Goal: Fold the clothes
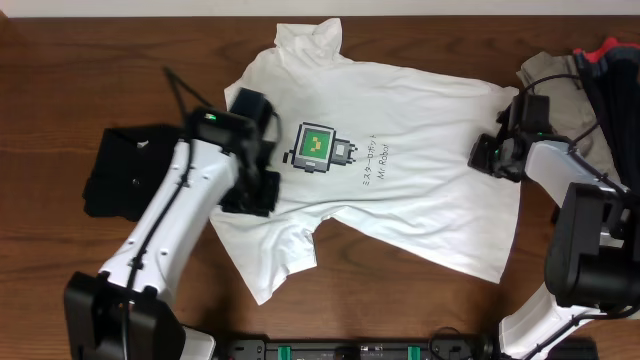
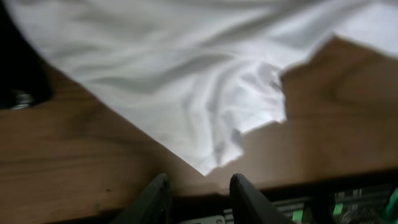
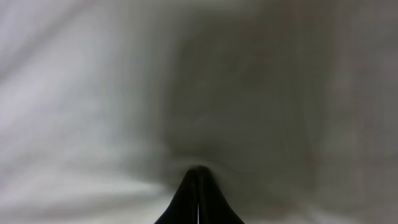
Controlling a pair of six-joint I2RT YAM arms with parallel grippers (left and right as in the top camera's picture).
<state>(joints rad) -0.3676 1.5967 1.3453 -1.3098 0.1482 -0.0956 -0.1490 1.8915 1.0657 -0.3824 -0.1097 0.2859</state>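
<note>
The white T-shirt point(image 1: 400, 190) lies spread on the wooden table, its green-screened robot print point(image 1: 315, 148) and black lettering facing up. My left gripper point(image 1: 252, 195) hangs above the shirt's left side. In the left wrist view its jaws point(image 2: 199, 190) are open and empty, with a corner of the shirt point(image 2: 205, 124) just ahead of them. My right gripper point(image 1: 490, 155) is at the shirt's right edge. In the right wrist view its fingers point(image 3: 198, 177) are shut on the white fabric point(image 3: 93, 93), which puckers around the tips.
A black garment point(image 1: 125, 170) lies folded at the left. At the back right lie a khaki garment point(image 1: 555, 72), a red one point(image 1: 605, 48) and a dark pile point(image 1: 618, 95). Bare wood point(image 2: 87, 155) runs along the front edge.
</note>
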